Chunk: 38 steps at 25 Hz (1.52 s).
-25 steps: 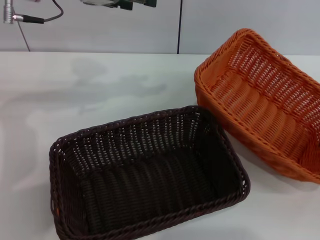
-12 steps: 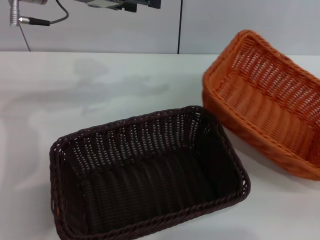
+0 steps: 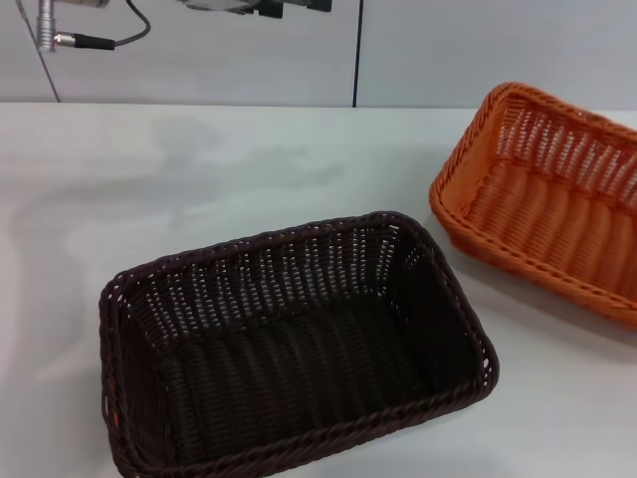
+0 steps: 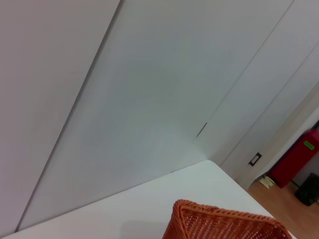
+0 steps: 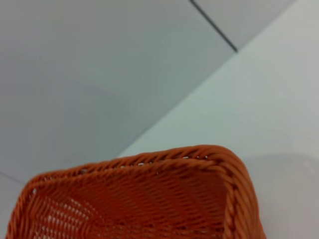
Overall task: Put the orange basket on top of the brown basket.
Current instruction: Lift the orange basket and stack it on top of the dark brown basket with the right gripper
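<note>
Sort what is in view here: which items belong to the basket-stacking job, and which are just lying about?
Belongs to the job:
- orange basket, on the table at the robot's right, partly out of the head view
- brown basket, near the front of the table, apart from the orange one

Just there:
- white table
- cable and connector hanging at the wall

Neither end effector is in view.

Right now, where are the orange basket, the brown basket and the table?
orange basket (image 3: 542,204): head view, on its woven floor.
brown basket (image 3: 299,368): head view, on its inner floor.
table (image 3: 199,189): head view, on a bare patch behind the brown basket.
</note>
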Motion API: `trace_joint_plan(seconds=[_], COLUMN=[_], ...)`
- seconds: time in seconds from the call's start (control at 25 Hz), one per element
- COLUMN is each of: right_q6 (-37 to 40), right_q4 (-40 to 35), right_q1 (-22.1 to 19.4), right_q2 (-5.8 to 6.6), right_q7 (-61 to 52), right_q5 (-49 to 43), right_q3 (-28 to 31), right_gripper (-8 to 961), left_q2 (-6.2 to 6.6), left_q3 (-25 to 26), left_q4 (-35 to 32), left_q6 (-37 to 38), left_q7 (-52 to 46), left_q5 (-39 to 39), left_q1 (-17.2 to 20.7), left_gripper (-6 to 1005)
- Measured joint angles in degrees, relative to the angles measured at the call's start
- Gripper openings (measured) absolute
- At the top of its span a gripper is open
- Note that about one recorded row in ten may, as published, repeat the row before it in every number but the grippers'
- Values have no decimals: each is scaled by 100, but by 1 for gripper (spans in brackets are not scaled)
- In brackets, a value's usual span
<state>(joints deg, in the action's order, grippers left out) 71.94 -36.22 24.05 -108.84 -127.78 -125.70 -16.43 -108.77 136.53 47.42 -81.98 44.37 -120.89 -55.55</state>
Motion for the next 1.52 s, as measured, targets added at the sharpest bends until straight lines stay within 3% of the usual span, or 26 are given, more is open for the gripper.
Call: trace_joint_plan(seconds=[0.32, 0.68, 1.04, 1.08, 1.24, 1.4, 1.44, 1.52], right_q6=[-183, -117, 761, 761, 1337, 1824, 2112, 2243], right_q4=[59, 60, 63, 63, 63, 34, 7, -3], right_q1=[-46, -139, -342, -342, -430, -433, -426, -417], right_q2=[-95, -149, -266, -266, -269, -269, -269, -268], right_q7=[405, 786, 1511, 1511, 1777, 1872, 1904, 1906], right_q5=[621, 1521, 3044, 3044, 3498, 3623, 3639, 3643], right_q3=[1, 7, 9, 9, 9, 8, 7, 7], right_gripper=[276, 274, 273, 273, 273, 270, 268, 262], left_q2=[-98, -109, -200, -273, -375, -613, -613, -789], left_q3=[-7, -12, 49, 58, 60, 60, 60, 60], left_q4=[8, -50, 11, 64, 173, 257, 257, 258], left_q6=[53, 85, 194, 534, 943, 1624, 1624, 2014], left_q7=[113, 166, 283, 441, 699, 1359, 1359, 1929], left_q5=[6, 6, 14, 90, 268, 783, 783, 1200], left_q1=[19, 15, 94, 176, 329, 643, 643, 865], left_gripper=[840, 839, 839, 839, 839, 839, 839, 839])
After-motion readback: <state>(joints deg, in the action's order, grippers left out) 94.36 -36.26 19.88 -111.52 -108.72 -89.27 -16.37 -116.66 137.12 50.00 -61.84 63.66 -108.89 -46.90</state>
